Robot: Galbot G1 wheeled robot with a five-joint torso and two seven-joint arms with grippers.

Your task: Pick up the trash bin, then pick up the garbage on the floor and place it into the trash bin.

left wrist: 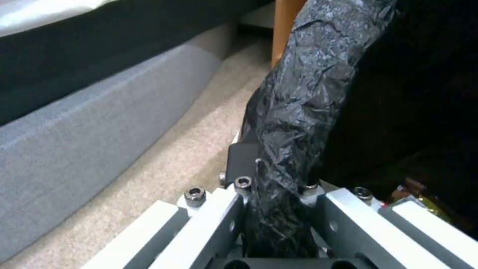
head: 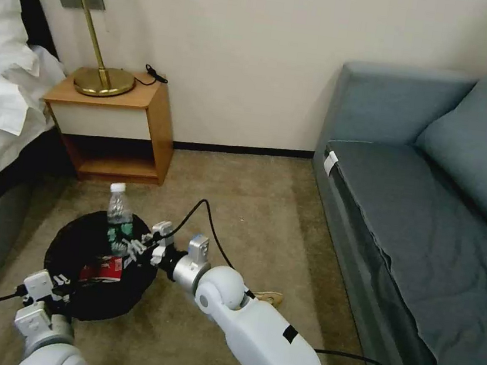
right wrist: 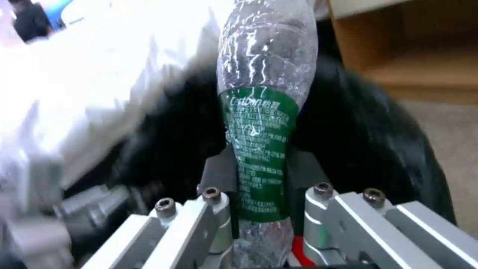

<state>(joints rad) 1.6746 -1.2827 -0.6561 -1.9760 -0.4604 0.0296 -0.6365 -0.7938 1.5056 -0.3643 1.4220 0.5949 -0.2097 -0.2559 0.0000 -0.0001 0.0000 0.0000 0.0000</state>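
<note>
Fingers [right wrist: 219,209] of the right gripper [head: 136,247] are clamped on the green-labelled bottle [head: 119,214], holding it upright by its label band right over the open mouth of the trash bin [head: 70,244]. So that piece looks like it's about to go in but isn't released yet.

Over on the other side, the left gripper [left wrist: 276,209] is pinched tight on the bin's rim, with the crinkly black bag liner squeezed between its pads. The bin looks to be held at that near edge, though whether it's lifted off the carpet [head: 264,209] is hard to say.

Progress-wise: a red-and-white wrapper [head: 104,267] is already lying inside the bin, so that one counts as done. The bottle is halfway there. What's clearly left is the tan paper bag [head: 268,296], lying on the carpet and peeking out just behind the right arm's elbow. No gold-brown wrapper can be made out for sure, so that one's status is unknown.
</note>
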